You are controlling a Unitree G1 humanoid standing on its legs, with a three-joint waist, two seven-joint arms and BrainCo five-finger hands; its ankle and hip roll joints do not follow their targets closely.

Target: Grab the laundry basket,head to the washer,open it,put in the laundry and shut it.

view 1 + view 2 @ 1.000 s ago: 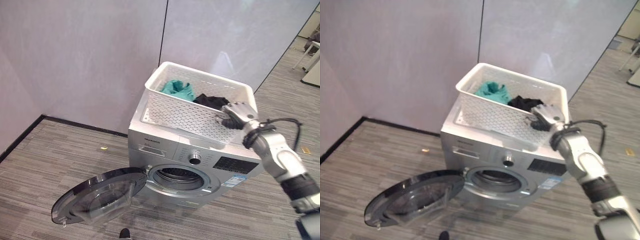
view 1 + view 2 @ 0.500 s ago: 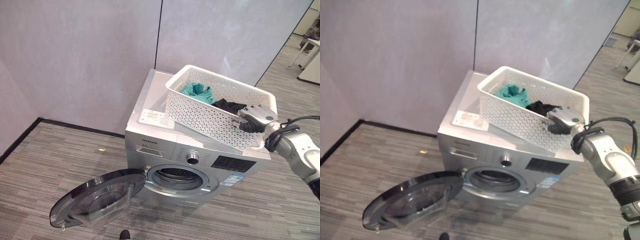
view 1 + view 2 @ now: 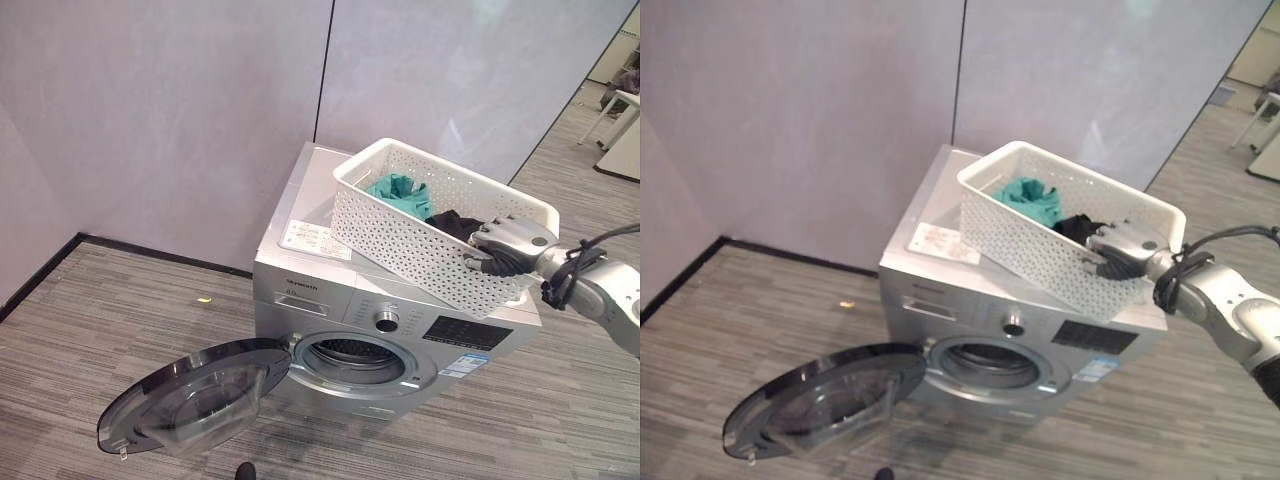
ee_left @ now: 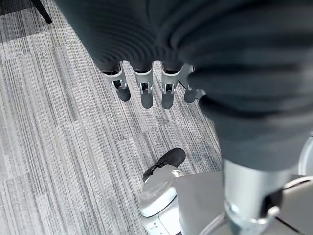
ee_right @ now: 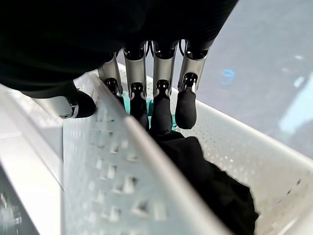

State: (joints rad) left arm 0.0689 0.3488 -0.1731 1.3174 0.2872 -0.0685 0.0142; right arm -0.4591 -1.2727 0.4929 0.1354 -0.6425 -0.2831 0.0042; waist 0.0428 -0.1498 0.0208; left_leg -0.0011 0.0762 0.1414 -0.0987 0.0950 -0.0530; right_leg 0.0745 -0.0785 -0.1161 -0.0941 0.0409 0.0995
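The white perforated laundry basket (image 3: 420,240) rests tilted on the right part of the silver washer's top (image 3: 310,200). A teal cloth (image 3: 398,190) and a black cloth (image 3: 452,225) lie inside it. My right hand (image 3: 510,243) is shut on the basket's near right rim. In the right wrist view its fingers (image 5: 159,73) hook inside over the rim (image 5: 146,156) and the thumb (image 5: 78,103) presses the outer wall. The washer's round door (image 3: 190,395) hangs open to the left, baring the drum opening (image 3: 362,358). My left hand (image 4: 142,85) hangs open above the floor.
A grey wall stands right behind the washer. A white paper sheet (image 3: 313,238) lies on the washer's top, left of the basket. A small yellow scrap (image 3: 204,298) lies on the floor at the left. White furniture (image 3: 625,120) stands far right.
My right hand has drawn the basket to the right across the washer's top, uncovering the paper sheet. The door has stayed open.
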